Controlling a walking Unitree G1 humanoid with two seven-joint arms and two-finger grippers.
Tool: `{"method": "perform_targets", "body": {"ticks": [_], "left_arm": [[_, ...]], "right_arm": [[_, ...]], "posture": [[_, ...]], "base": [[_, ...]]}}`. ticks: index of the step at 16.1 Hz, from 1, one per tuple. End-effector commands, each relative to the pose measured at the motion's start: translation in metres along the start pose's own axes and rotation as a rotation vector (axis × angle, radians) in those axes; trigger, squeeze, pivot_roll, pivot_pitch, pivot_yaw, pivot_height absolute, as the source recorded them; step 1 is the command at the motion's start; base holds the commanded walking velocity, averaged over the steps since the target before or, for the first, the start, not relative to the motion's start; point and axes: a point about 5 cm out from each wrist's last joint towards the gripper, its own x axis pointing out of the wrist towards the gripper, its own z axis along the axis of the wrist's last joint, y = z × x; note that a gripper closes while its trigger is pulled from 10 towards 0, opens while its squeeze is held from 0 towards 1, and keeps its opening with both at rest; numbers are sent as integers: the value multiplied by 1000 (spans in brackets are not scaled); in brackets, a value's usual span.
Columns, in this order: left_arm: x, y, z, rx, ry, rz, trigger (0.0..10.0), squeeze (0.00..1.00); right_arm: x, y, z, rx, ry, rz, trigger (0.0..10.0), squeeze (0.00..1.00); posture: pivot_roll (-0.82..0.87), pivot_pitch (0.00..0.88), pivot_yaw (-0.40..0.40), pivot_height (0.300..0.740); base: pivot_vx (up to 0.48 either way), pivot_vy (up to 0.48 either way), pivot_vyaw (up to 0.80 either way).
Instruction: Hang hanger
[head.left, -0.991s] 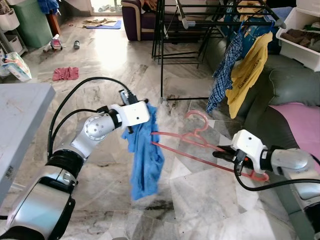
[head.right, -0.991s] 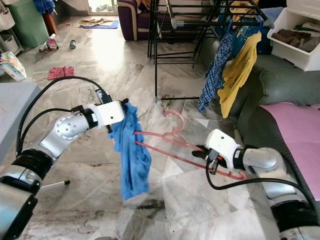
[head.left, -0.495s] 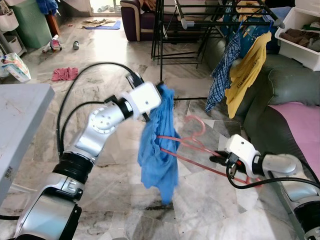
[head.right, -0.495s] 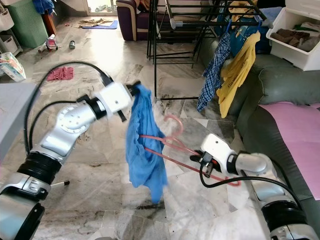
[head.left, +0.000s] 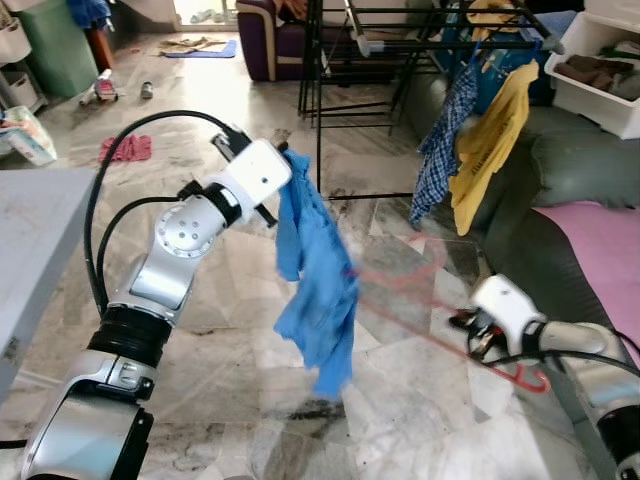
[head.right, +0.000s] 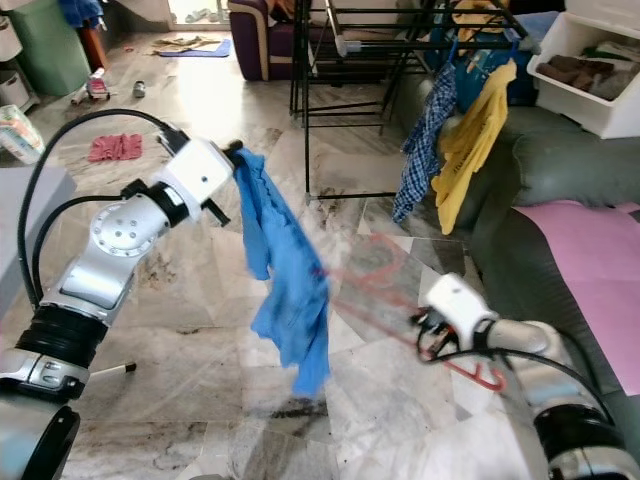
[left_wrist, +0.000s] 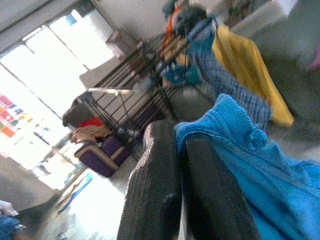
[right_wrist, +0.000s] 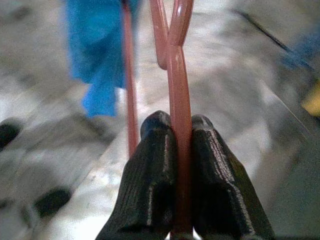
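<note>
Marble floor (head.left: 200, 300) lies below both arms. Right gripper (right_wrist: 172, 145) pinches the pink hanger (right_wrist: 177, 90), blurred, low and near the sofa (head.left: 560, 190). Left gripper (left_wrist: 177, 150) clamps the blue cloth (head.left: 318, 290), which dangles farther from the sofa, before the rack (head.left: 330, 100).

Left gripper (left_wrist: 182, 165) raised — right gripper (right_wrist: 172, 150) low — both clamped.

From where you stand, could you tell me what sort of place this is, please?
Most likely a lived-in home's living room used for drying laundry: a black metal drying rack holding a yellow shirt, a purple sofa behind it, and clothes strewn over the marble tiled floor.
</note>
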Motion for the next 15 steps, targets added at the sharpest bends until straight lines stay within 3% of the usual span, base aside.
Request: {"method": "perform_targets", "body": {"ticks": [1,3,4,6,7,9,10,11,13,15], "left_arm": [[3,6,32,-1,-156,25,10000,0],[3,-15,66,-27,-335,-28,10000,0],[3,-15,66,-27,-335,-28,10000,0],[-1,-58,96,-107,-481,-153,10000,0],[-5,-75,101,-147,-503,-208,10000,0],[-11,-102,104,-195,-516,-309,10000,0],[-15,-118,101,-177,-506,-376,10000,0],[-17,-132,92,-237,-461,-417,10000,0],[-16,-145,71,-187,-371,-444,10000,0],[-13,-158,29,-141,-171,-394,10000,0]], "right_arm": [[-4,-16,-2,107,-5,-132,10000,0],[-3,-33,1,347,-67,-303,10000,0],[-3,-33,1,347,-67,-303,10000,0],[-9,-57,12,583,-208,-542,10000,0],[-13,-66,21,701,-308,-602,10000,0],[-17,-76,37,849,-468,-638,10000,0],[-17,-80,48,933,-554,-635,10000,0],[-17,-83,64,1019,-658,-625,10000,0],[-9,-79,85,1077,-726,-525,10000,0],[8,-51,120,965,-757,-274,10000,0]], "posture": [[59,78,-52,740],[64,75,-63,740],[64,75,-63,740],[68,72,-65,740],[66,71,-63,740],[66,69,-62,740],[62,68,-61,740],[63,66,-61,740],[65,65,-60,740],[52,67,-57,740]], "base": [[0,0,0],[0,0,0],[0,0,0],[0,0,0],[0,0,0],[0,0,0],[0,0,0],[0,0,0],[0,0,0],[0,0,0]]}}
